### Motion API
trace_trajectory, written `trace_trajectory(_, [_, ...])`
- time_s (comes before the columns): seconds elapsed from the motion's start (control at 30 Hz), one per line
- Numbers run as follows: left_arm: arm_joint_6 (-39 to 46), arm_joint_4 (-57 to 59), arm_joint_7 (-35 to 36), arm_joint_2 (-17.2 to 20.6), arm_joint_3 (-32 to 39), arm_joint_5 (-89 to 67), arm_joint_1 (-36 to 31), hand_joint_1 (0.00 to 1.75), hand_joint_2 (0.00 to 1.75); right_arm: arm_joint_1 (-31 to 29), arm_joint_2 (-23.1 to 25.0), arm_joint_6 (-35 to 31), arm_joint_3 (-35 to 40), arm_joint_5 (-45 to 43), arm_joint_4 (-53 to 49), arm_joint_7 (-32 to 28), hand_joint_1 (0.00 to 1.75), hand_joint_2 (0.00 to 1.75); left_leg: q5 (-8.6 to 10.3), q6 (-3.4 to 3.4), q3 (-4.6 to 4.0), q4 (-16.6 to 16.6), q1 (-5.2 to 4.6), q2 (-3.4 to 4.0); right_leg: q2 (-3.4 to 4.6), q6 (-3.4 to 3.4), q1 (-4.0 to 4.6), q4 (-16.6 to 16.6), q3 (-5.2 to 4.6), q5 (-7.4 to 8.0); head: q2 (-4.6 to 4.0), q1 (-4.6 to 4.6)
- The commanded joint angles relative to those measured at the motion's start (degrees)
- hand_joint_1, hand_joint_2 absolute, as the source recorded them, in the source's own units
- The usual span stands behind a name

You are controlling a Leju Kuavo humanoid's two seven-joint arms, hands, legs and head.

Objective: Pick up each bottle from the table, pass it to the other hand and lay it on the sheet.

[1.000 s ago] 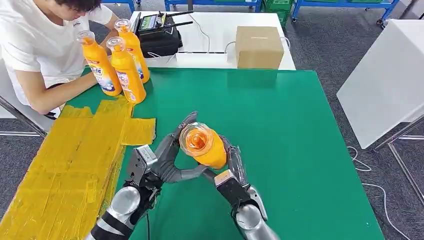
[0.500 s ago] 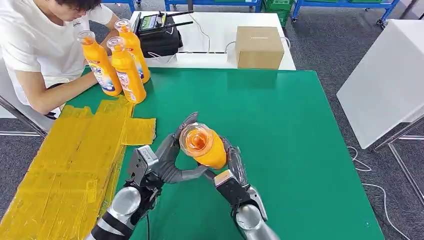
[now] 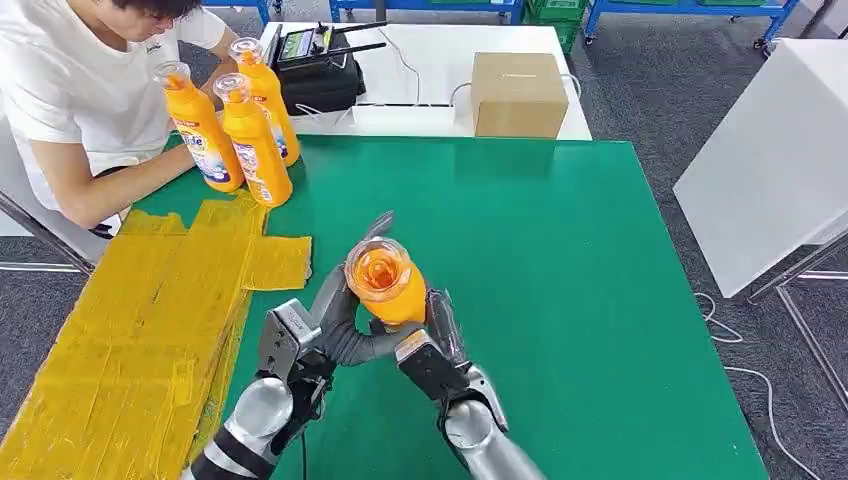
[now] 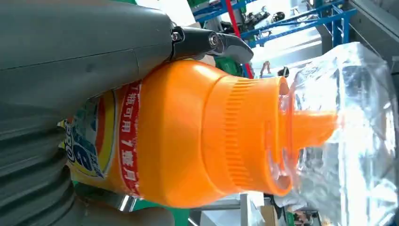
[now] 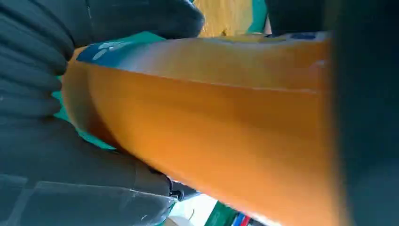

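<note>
The right hand's fingers (image 3: 345,290) wrap the bottle (image 3: 385,285).

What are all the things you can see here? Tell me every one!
held bottle: 1, orange with a clear cap, upright above the table, between both robot hands
standing bottles: 3, orange with clear caps, far left corner of the table
table: 1, green, under everything
sheet: 1, yellow, taped patches along the table's left side
cardboard box: 1, brown, on the white table behind
black device: 1, with antennas, on the white table
person: 1, white shirt, seated at the far left
left hand: 1, grey, on the held bottle's left side
right hand: 1, grey, on its right side
</note>
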Motion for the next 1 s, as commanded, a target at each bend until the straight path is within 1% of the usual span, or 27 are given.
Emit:
trace_trajectory(0.03, [0.08, 1.03, 0.19, 1.41, -3.99, 0.43, -2.64, 0.0, 1.75, -4.91, -0.09, -0.12, 3.02, -0.46, 8.98, -0.19, 1.75, 1.75, -0.02, -0.04, 0.06, -0.02, 0.05, 0.05, 0.08, -0.12, 0.06, -0.07, 0.08, 0.02, 0.0, 0.0])
trace_trajectory(0.27, [0.35, 1.29, -0.1, 1.39, -4.45, 1.4, -3.16, 0.0, 1.75, -5.25, -0.31, 0.37, 4.62, -1.01, 9.68, 0.12, 1.75, 1.75, 0.01, -0.04, -0.01, 0.0, 0.04, 0.0, 0.02, -0.1, 0.05, -0.03, 0.02, 0.01, 0.0, 0.02])
trace_trajectory(0.33, [0.64, 1.33, -0.3, 1.35, -4.5, 2.01, -3.32, 0.0, 1.75, -5.48, -0.3, 0.86, 5.68, -1.41, 10.34, 0.07, 1.75, 1.75, 0.01, -0.09, 0.07, -0.02, 0.12, 0.02, 0.07, -0.22, 0.14, -0.11, 0.11, 0.05, 0.0, 0.02])
trace_trajectory(0.37, [0.68, 1.31, -0.31, 1.36, -4.47, 2.04, -3.33, 0.0, 1.75, -5.43, -0.28, 0.86, 5.78, -1.4, 10.34, 0.05, 1.75, 1.75, 0.01, -0.05, 0.02, -0.01, 0.03, 0.01, 0.03, -0.11, 0.03, -0.03, 0.03, 0.01, 0.0, 0.0])
trace_trajectory(0.53, [0.74, 1.31, -0.33, 1.46, -4.41, 2.1, -3.34, 0.0, 1.75, -5.38, -0.38, 0.84, 5.97, -1.42, 10.06, 0.05, 1.75, 1.75, 0.01, -0.06, 0.03, -0.02, 0.07, -0.04, -0.01, -0.14, 0.08, -0.07, 0.07, 0.01, 0.0, 0.02])
trace_trajectory(0.57, [0.86, 1.39, -0.4, 1.44, -4.28, 2.28, -3.21, 1.57, 1.75, -5.28, -0.63, 0.93, 6.29, -1.5, 9.42, 0.07, 1.75, 1.75, 0.0, -0.07, 0.07, -0.03, 0.1, -0.02, 0.02, -0.18, 0.11, -0.12, 0.12, 0.02, 0.0, 0.0])
trace_trajectory(0.6, [0.97, 1.72, -0.49, 1.42, -4.15, 2.4, -3.13, 1.75, 1.75, -4.88, -0.96, 0.93, 6.72, -1.8, 8.03, 0.21, 1.75, 1.75, 0.0, -0.03, 0.0, 0.0, 0.04, -0.01, 0.0, -0.09, 0.04, -0.04, 0.03, 0.0, 0.0, 0.02])
trace_trajectory(0.87, [1.16, 2.05, -0.77, 1.4, -3.97, 2.49, -3.08, 1.75, 1.75, -4.49, -1.35, 0.93, 7.07, -2.06, 6.46, 0.74, 1.75, 1.75, 0.01, -0.02, 0.0, -0.01, 0.01, -0.01, -0.01, -0.06, 0.02, -0.03, 0.01, 0.0, 0.0, 0.0])
trace_trajectory(0.9, [1.49, 2.29, -0.93, 1.31, -3.44, 2.58, -3.24, 1.75, 1.75, -4.02, -2.08, 0.54, 7.04, -2.44, 4.03, 1.31, 1.75, 1.75, 0.0, -0.04, 0.05, -0.02, 0.06, -0.04, -0.01, -0.13, 0.06, -0.08, 0.09, 0.0, 0.0, 0.02])
trace_trajectory(1.0, [1.77, 2.12, -1.13, 1.39, -3.21, 2.49, -3.32, 1.75, 1.75, -3.88, -2.3, 0.28, 6.95, -2.67, 3.54, 1.52, 1.75, 1.75, 0.02, -0.03, -0.01, 0.0, 0.02, -0.06, -0.05, -0.08, 0.03, -0.03, 0.02, 0.0, 0.0, 0.0])
